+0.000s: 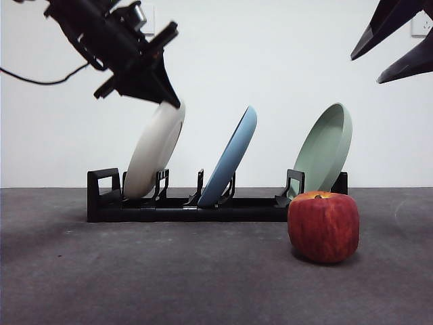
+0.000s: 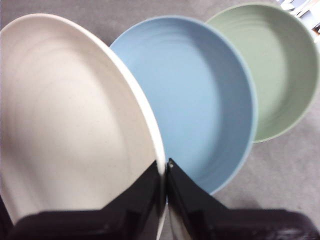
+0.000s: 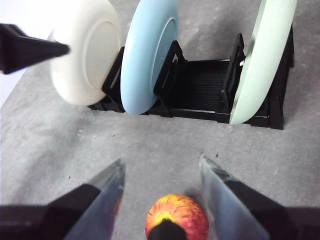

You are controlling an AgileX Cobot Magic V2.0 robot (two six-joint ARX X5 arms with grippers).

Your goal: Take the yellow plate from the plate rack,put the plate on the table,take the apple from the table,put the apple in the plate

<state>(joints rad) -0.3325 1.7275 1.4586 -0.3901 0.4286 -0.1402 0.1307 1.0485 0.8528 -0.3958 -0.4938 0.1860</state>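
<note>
No text, label, brand, number or sign can be read in any of the three views; the plates, rack, apple and table all show plain, unmarked surfaces.

Cream plate [image 1: 154, 150] tilted in black rack [image 1: 189, 206], end slot, rim pinched. Red apple [image 1: 323, 227] upright on grey table [image 1: 169, 277], in front of rack, apart.

left gripper [image 2: 166, 172]: black wedge jaws, small screw | right gripper [image 3: 162, 172]: black, tapered | black cable [image 1: 40, 80]
</note>
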